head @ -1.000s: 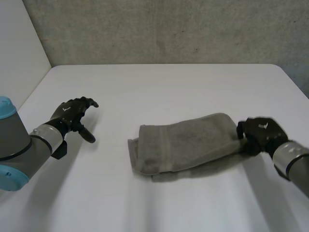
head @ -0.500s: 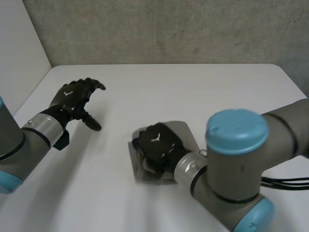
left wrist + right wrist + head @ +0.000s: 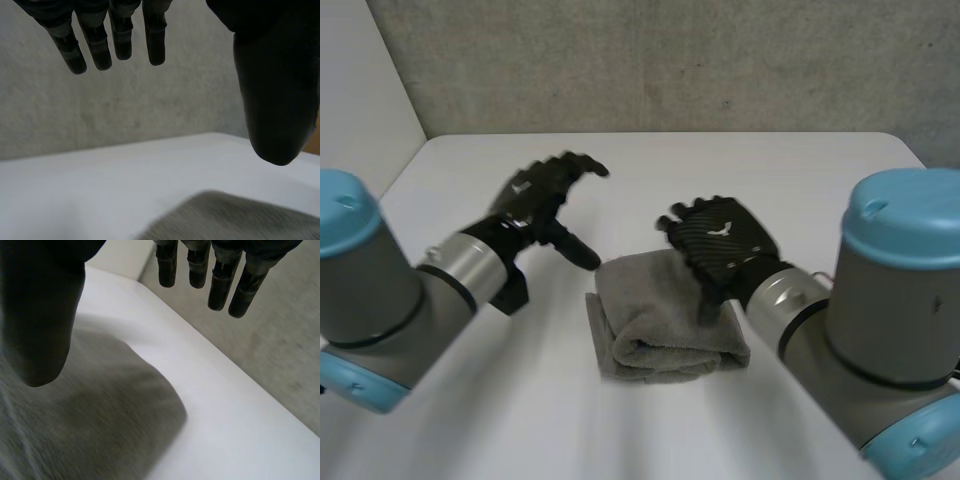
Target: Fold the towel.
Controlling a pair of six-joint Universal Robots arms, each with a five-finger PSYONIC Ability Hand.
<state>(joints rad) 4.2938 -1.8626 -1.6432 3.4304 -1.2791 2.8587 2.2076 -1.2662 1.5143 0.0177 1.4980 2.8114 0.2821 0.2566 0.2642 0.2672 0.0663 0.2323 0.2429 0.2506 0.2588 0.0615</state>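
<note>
A grey towel [image 3: 665,320] lies folded into a thick bundle in the middle of the white table [image 3: 770,170]. My right hand [image 3: 720,240] hovers just above the towel's far right part with its fingers straight and nothing in them. In the right wrist view the towel [image 3: 85,415] spreads below the open fingers [image 3: 220,285] and thumb. My left hand [image 3: 535,200] is raised left of the towel, fingers spread and empty. In the left wrist view the towel [image 3: 235,220] lies beyond the thumb [image 3: 275,100].
A grey concrete wall [image 3: 670,60] stands behind the table's far edge. A white panel [image 3: 360,100] rises along the table's left side. Bare table surface runs all around the towel.
My right hand carried the towel's right end leftward over the rest, let it go and opened above the fold. My left hand rose and moved right toward the towel.
</note>
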